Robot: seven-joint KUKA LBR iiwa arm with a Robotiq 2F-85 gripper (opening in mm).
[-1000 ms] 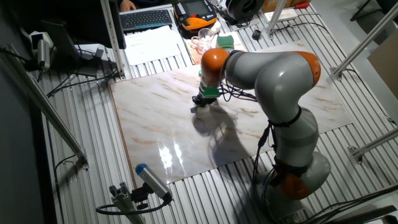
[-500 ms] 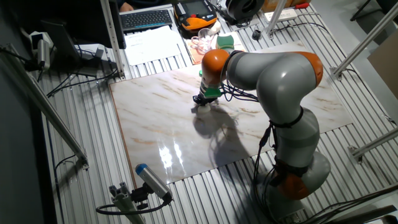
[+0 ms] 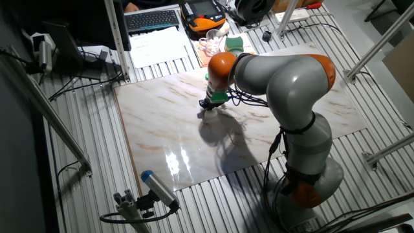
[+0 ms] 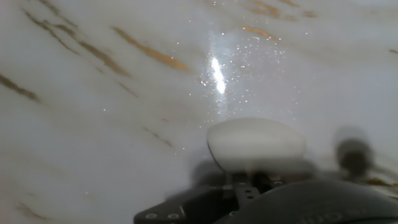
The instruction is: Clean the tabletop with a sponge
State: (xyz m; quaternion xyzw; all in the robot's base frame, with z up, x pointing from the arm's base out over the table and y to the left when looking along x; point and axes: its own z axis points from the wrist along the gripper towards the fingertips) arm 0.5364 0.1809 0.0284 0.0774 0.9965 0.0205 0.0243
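- Ribbed grey metal decking (image 3: 77,129) surrounded the glossy marble tabletop (image 3: 162,123), which lay bare on its left half.
- Near the slab's middle, the gripper (image 3: 210,105) pressed the cream sponge (image 4: 256,144) down onto the marble; it appeared clamped on it, fingers blurred.
- Judged risk: too much downward force could squash the sponge from the grasp, or drag metal across the gloss.
- Farther right, a green-and-yellow sponge (image 3: 234,43) lay off the slab.

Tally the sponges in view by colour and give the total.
Cream-white sponge, at the tool on the tabletop: 1
Green-and-yellow sponge, off the slab: 1
Total: 2
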